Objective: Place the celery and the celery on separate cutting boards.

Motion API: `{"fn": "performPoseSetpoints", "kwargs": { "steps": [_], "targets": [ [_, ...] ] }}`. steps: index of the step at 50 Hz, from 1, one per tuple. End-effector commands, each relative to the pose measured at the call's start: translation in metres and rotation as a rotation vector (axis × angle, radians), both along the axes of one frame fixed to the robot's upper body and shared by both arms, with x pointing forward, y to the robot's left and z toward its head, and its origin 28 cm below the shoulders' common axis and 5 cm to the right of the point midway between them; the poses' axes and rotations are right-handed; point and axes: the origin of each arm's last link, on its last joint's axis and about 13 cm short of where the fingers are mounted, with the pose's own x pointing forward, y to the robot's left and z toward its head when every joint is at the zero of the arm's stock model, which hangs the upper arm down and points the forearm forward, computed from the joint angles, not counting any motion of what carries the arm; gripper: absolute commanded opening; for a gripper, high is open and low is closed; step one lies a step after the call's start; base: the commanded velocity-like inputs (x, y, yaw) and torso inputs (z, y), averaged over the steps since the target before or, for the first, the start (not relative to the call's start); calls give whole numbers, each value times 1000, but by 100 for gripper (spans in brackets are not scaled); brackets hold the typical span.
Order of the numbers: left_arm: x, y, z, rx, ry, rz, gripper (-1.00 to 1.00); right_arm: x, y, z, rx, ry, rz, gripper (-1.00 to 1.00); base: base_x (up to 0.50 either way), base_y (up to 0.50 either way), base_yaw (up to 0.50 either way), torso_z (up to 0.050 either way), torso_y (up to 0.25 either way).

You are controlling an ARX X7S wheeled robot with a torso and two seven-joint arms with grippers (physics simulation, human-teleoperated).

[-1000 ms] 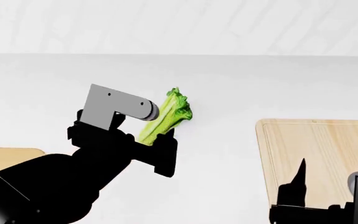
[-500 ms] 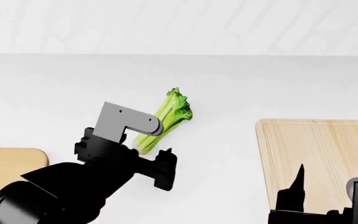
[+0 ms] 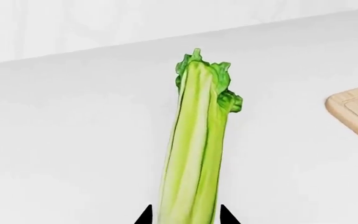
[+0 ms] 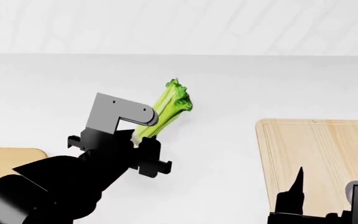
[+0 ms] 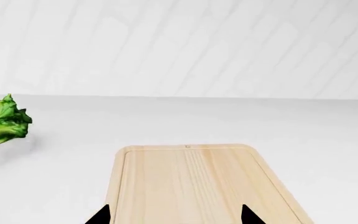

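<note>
Celery (image 3: 195, 154) is being held between the left gripper (image 3: 184, 217) jaws in the left wrist view, leafy top outward. In the head view it is being lifted off the surface (image 4: 229, 84), higher than a moment ago, ready for carrying to a board. In the right wrist view, the right gripper (image 5: 174, 217) jaws are being kept wide and empty over the pale cutting board (image 5: 197, 182).

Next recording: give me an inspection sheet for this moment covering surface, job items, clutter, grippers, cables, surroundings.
Surface: white tabletop, smooth.
Job's things: one celery held in the left gripper, leafy top pointing away from the robot; second celery not in view. Pale grooved board bare, at right. Tan board corner showing at left.
Clutter: nothing seen.
Grippers: left gripper shut on the celery's base end; right gripper open, over the pale board's near edge.
Cables: nothing seen.
Surroundings: white wall behind the table.
</note>
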Motion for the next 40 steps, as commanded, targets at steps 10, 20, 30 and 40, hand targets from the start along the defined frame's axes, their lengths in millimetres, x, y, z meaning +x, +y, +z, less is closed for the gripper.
{"fn": "performPoseSetpoints", "kwargs": {
  "steps": [10, 20, 30, 40],
  "targets": [
    [-57, 65, 75, -74, -250, 94, -100, -1, 3, 3, 0, -4, 9, 100, 0, 0, 0, 0, 0],
    [-120, 144, 57, -1, -249, 258, -100, -5, 8, 8, -10, -11, 26, 100, 0, 0, 0, 0, 0],
    [-172, 192, 14, 98, -171, 440, -100, -6, 8, 13, -11, -15, 34, 100, 0, 0, 0, 0, 0],
    [-167, 207, 5, 104, -154, 524, -100, -5, 11, 9, -9, -6, 39, 100, 0, 0, 0, 0, 1]
  ]
}}
